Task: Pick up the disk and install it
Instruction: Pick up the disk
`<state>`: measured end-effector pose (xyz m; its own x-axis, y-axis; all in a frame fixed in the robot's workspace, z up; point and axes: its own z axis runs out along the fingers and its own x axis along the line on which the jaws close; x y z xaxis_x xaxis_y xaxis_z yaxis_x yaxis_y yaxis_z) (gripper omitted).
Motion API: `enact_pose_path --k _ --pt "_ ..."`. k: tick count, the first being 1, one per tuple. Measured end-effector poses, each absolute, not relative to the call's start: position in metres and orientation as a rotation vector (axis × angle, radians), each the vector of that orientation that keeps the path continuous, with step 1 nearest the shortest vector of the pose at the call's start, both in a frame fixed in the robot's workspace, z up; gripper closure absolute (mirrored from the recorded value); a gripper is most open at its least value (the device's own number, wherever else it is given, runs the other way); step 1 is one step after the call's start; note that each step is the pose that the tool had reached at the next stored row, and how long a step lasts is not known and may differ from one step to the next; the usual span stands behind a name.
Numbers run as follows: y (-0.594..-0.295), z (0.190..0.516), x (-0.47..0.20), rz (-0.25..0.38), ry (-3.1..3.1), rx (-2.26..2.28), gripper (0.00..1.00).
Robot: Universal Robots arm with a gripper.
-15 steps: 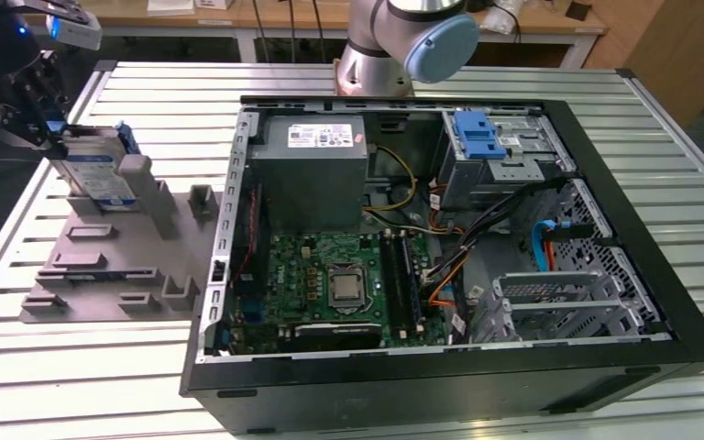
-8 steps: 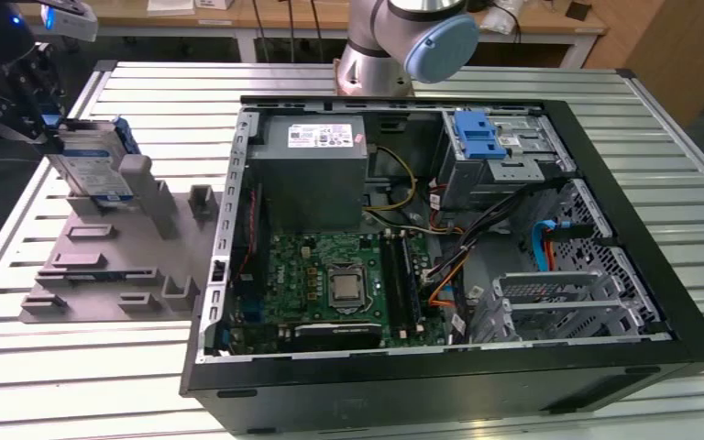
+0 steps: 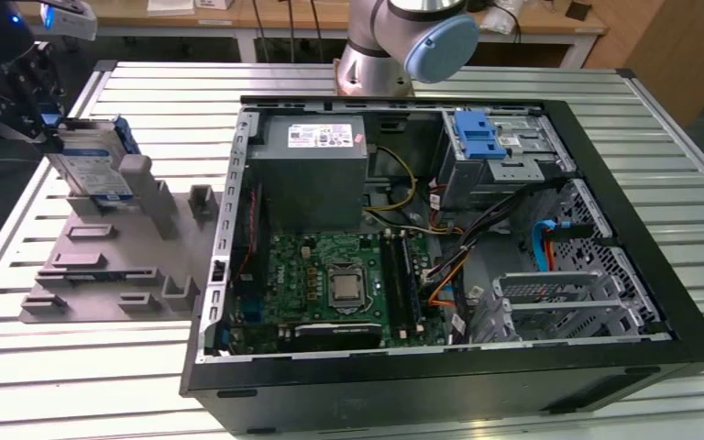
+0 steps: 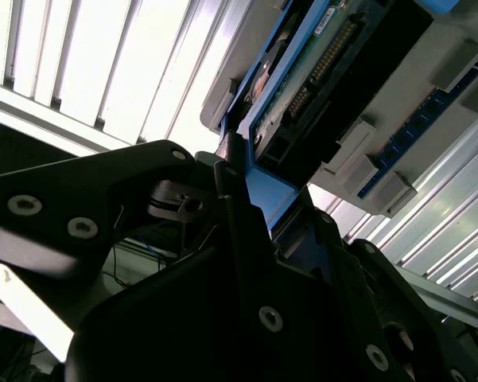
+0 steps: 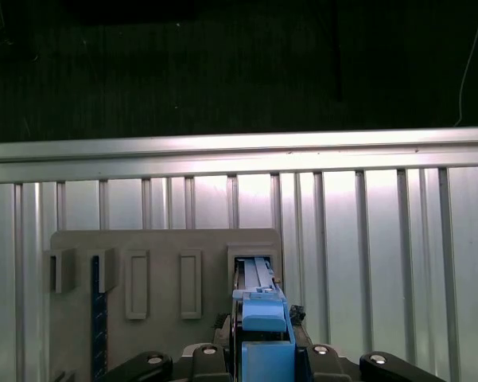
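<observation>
Tool (image 3: 49, 124) is located at the far edge of the exterior view's left, above the grey slotted fixture (image 3: 107, 266) on the ribbed metal worktop (image 3: 83, 367). The tool is pinched onto the disk (image 3: 89, 163), with the grip taken on the blue bracket at its upper end.

In the first wrist view the blue bracket of the disk (image 5: 258, 306) is seen clamped in the tool (image 5: 264, 350), directly over one open slot of the fixture (image 5: 159, 247). In the second wrist view a black finger (image 4: 232, 199) is pressed against the blue frame, and the disk's circuit-board side with its connector (image 4: 318, 56) is exposed.

The disk is held upright, on edge, label side turned toward the exterior camera. Its lower end is at the fixture's slot post; whether it is seated in the slot or just lifted clear cannot be told.

The open computer case (image 3: 645, 275) lies on the worktop to the exterior view's right of the fixture, well apart from the disk. Inside it, the grey power supply box (image 3: 315, 174), the motherboard (image 3: 340, 275) and the blue latch on its perforated cage (image 3: 480, 137) are visible.
</observation>
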<state>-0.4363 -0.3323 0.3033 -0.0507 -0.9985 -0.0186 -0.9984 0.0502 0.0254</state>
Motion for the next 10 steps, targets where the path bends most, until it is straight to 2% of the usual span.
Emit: enact_pose_path --k 10 --pt "-0.3323 0.3070 -0.4363 -0.049 -2.274 2.162 0.64"
